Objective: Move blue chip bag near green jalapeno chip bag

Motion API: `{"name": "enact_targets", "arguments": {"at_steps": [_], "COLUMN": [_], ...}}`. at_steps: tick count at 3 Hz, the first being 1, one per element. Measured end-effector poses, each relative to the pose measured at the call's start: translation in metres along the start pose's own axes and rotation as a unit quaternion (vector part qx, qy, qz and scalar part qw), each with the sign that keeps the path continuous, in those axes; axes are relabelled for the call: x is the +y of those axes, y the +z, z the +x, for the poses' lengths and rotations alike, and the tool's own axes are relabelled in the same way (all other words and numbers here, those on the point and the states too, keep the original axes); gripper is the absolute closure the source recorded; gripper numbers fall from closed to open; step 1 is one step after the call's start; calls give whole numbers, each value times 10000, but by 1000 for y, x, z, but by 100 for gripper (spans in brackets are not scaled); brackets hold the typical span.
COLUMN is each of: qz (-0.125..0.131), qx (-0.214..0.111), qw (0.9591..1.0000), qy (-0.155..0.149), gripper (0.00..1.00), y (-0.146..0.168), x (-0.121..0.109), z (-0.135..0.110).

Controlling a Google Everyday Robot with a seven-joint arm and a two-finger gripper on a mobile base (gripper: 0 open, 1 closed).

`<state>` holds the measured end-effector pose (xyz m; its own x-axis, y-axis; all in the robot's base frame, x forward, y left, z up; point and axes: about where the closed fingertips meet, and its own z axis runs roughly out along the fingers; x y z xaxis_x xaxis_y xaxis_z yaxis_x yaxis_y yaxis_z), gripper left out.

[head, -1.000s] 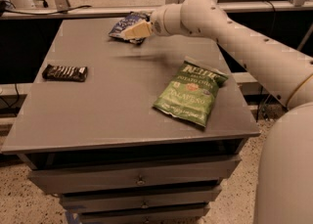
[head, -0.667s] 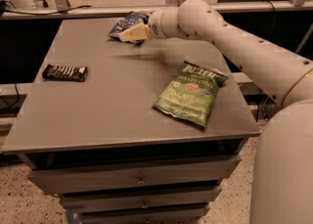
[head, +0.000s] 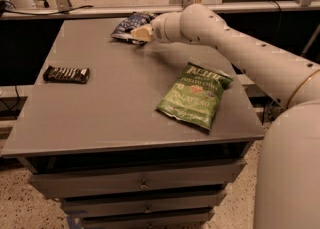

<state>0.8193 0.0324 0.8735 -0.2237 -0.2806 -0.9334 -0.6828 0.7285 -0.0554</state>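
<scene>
Grey drawer table stands before a dim rail and speckled floor. Blue bag lies at the far edge, left of centre. Gripper sits at its right end, touching it; whether it holds the bag or merely meets it cannot be told. Green bag lies flat at near right, well apart. Step in hand, as judged: securing the blue bag. This calls for a firm pinch on the crinkled foil, a slight lift, then a carry toward near right, setting down beside the green bag without overlap. Wrist hides the blue bag's right part; arm is cut off at right. Bar at left lies off the path
</scene>
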Motion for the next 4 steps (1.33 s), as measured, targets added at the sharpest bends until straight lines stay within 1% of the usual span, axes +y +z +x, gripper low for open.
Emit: {"name": "enact_targets", "arguments": {"at_steps": [1,2,3,4], "qz": [79,148,217,226], "qx": [23,26,9,-33], "qw": [10000,9999,9997,9995], "qy": [53,40,-56,-198], "gripper": [65,88,100,100], "y": [-3,-9,-21,-41], "x": [-2,-5,-9,-11], "z": [4,3,-4,-16]}}
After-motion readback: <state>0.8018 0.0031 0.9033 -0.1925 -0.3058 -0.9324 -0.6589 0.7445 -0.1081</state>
